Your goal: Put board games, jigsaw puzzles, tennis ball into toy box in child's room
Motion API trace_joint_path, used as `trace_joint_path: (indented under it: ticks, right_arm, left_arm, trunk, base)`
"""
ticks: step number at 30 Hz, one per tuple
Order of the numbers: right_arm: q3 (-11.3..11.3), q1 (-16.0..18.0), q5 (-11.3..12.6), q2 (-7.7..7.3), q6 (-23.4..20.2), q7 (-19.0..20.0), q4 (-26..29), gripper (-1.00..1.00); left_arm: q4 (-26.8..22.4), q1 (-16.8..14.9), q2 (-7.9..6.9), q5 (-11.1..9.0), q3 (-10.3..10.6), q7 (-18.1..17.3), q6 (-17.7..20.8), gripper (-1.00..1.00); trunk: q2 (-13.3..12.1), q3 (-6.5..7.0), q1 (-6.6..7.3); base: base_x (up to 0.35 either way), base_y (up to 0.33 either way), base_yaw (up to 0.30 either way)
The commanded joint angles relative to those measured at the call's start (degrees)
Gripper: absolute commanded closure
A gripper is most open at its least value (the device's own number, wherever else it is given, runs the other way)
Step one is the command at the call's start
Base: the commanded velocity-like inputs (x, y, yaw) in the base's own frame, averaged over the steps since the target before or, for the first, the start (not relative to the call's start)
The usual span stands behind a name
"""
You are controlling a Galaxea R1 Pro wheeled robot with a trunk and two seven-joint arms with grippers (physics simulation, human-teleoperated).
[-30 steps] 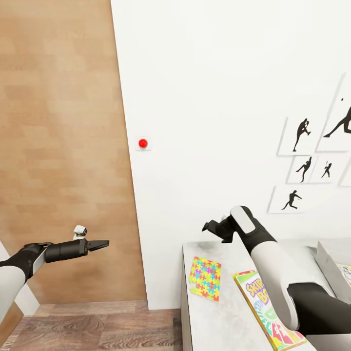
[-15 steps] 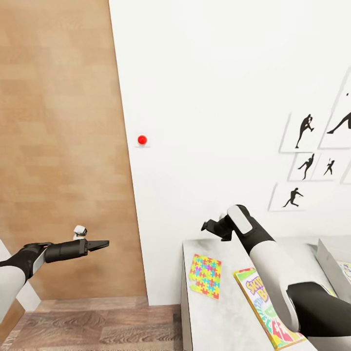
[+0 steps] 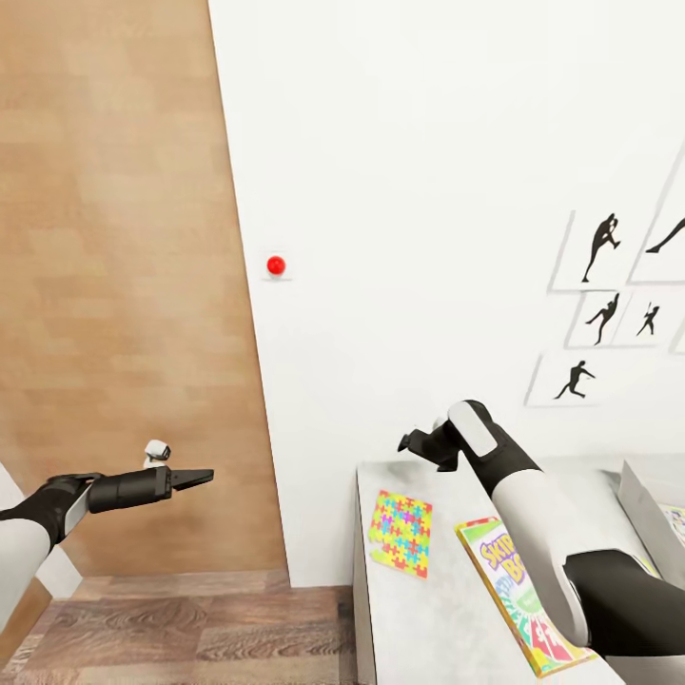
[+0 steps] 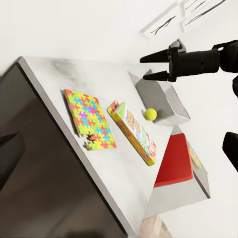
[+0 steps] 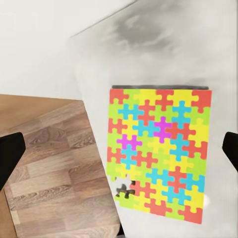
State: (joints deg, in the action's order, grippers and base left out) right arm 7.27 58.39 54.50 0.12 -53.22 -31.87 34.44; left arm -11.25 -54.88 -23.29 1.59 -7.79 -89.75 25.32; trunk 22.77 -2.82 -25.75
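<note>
A jigsaw puzzle (image 3: pixel 401 533) (image 5: pixel 158 153) (image 4: pixel 89 119), a flat square box in a multicoloured mosaic, lies near the left end of the table (image 3: pixel 428 628). Beside it lies the long Skip-Bo board game (image 3: pixel 512 592) (image 4: pixel 135 133). The grey toy box (image 3: pixel 639 502) (image 4: pixel 161 96) stands further right, and the tennis ball (image 4: pixel 150 114) rests on the table against it. My right gripper (image 3: pixel 411 442) (image 4: pixel 148 68) hangs open above the table's back left corner, over the puzzle, holding nothing. Well left of the table, over the floor, my left gripper (image 3: pixel 198 473) is open and empty.
A wooden door (image 3: pixel 114 285) fills the left, with a red wall button (image 3: pixel 276 265) beside it. Black silhouette pictures (image 3: pixel 599 285) hang on the white wall. Past the toy box, a grey bin bears a flat red thing (image 4: pixel 173 157). Wood-plank floor (image 3: pixel 190 628) lies left of the table.
The whole view has shifted a little: the wall button and pictures sit slightly higher in frame. Both arms keep their poses and both grippers stay open.
</note>
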Motion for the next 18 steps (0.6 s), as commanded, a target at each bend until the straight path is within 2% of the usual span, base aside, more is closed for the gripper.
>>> trace_joint_path:
  ticks: [1, 18]
  right_arm:
    - [0.19, 0.06, 0.55, -0.06, -0.04, -0.56, 0.04, -1.0]
    - [0.27, -0.02, 0.52, -0.12, -0.04, -0.39, -0.17, -1.0]
  left_arm:
    - [0.0, -0.05, 0.0, 0.17, -0.12, -0.25, 0.6, -1.0]
    - [0.0, -0.05, 0.0, 0.17, -0.12, -0.25, 0.6, -1.0]
  trunk:
    - [0.14, -0.23, -0.04]
    - [0.14, -1.79, -0.04]
  base:
    - [0.0, 0.0, 0.0]
    - [0.0, 0.0, 0.0]
